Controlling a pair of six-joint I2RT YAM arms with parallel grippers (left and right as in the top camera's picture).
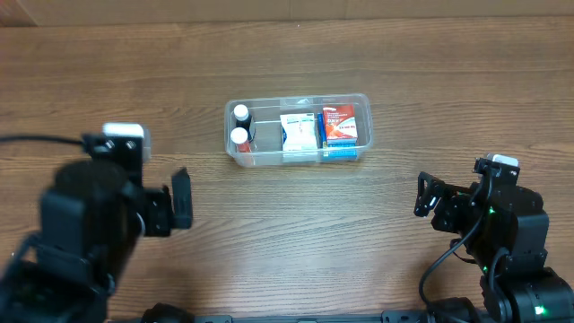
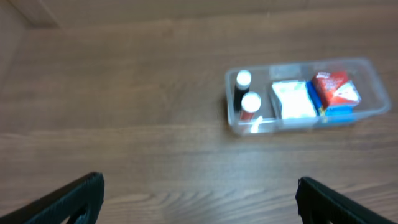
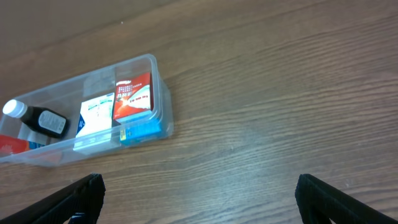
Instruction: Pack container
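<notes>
Container (image 1: 266, 135) sits mid-tabletop (image 1: 296, 242), well ahead of both arms. Left gripper (image 2: 199, 190) spread wide, holding nothing; right gripper (image 3: 199, 186) likewise, fingers apart.

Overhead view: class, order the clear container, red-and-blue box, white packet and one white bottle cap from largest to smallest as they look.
1. container: clearly largest.
2. red-and-blue box and white packet: nearly alike, so left unranked.
3. bottle cap: smallest.
</notes>
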